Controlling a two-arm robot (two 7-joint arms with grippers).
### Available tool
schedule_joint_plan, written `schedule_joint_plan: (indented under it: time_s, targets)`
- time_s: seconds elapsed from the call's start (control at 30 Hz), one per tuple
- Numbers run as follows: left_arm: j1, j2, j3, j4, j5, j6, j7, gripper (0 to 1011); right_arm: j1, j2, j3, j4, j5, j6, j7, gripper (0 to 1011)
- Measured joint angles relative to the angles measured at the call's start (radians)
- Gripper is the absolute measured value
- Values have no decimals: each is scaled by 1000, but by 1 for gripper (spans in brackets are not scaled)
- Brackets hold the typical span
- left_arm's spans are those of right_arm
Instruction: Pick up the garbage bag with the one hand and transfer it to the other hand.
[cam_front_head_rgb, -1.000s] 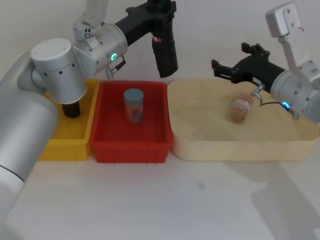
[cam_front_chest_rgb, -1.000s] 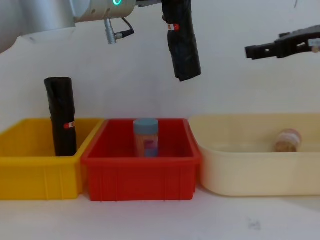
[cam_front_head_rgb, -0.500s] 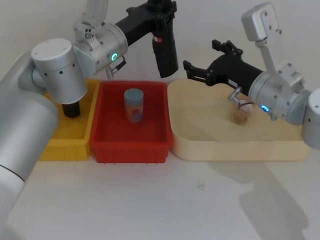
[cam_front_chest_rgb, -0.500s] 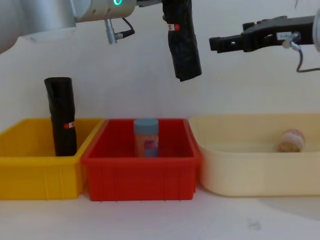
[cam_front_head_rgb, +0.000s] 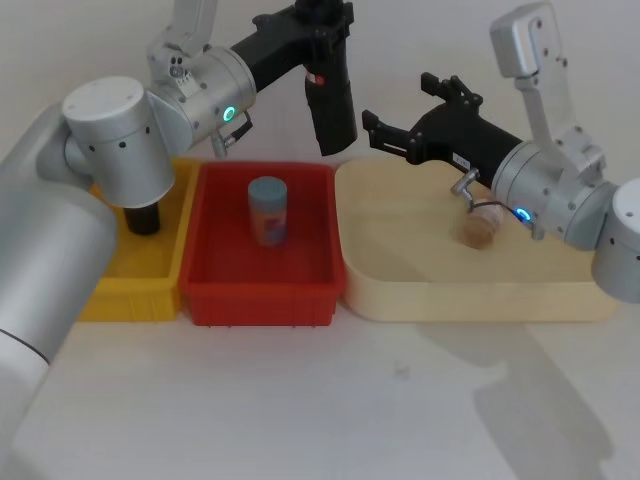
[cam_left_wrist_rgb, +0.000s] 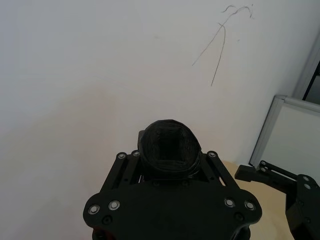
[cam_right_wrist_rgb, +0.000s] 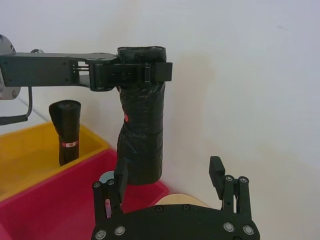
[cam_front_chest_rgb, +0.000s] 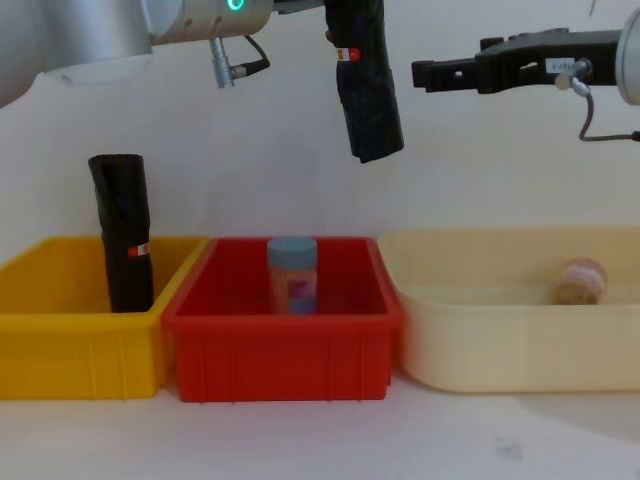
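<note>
Head view: the left hand (cam_front_head_rgb: 322, 30), on the green-ringed arm, is pinching the garbage bag (cam_front_head_rgb: 331, 106) by its top and holding it aloft behind the red bin (cam_front_head_rgb: 262, 298); the right hand (cam_front_head_rgb: 400, 128), on the blue-ringed arm, is sitting spread just beside the bag, over the cream tray (cam_front_head_rgb: 470, 298); my read is pickup done, handover step in hand; a blue-capped jar (cam_front_head_rgb: 267, 209) is standing in the red bin and a brownish jar (cam_front_head_rgb: 480, 226) is lying in the tray.

Chest view: this one is giving the height the head view isn't; the bag is hanging nearly upright, slightly tilted, well above the bins, label band near the top; the right hand is level with the bag's upper half, apart from it; a second black roll (cam_front_chest_rgb: 125, 232) is standing in the yellow bin (cam_front_chest_rgb: 75, 345), untouched.

Left wrist view: looking down the bag's end between the left hand's fingers (cam_left_wrist_rgb: 125, 167), which are clamping it on both sides; the right hand's tip is showing at the lower corner.

Right wrist view: best for alignment; the right fingers (cam_right_wrist_rgb: 217, 172) are standing wide with the bag framed above the gap, nearer one finger; judging from that, the next move calls for advancing until the roll sits between the fingers below the left grip, closing, and only then letting the left hand go.
</note>
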Motion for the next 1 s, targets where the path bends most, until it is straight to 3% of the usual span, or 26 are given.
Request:
schedule_joint_plan:
  time_s: [0.5, 1.0]
  targets:
    - [0, 0, 0, 0, 0, 0, 0, 374, 20, -30, -12, 42, 16, -11, 8, 1000]
    - [0, 0, 0, 0, 0, 0, 0, 374, 80, -70, -48, 109, -33, -17, -5, 1000]
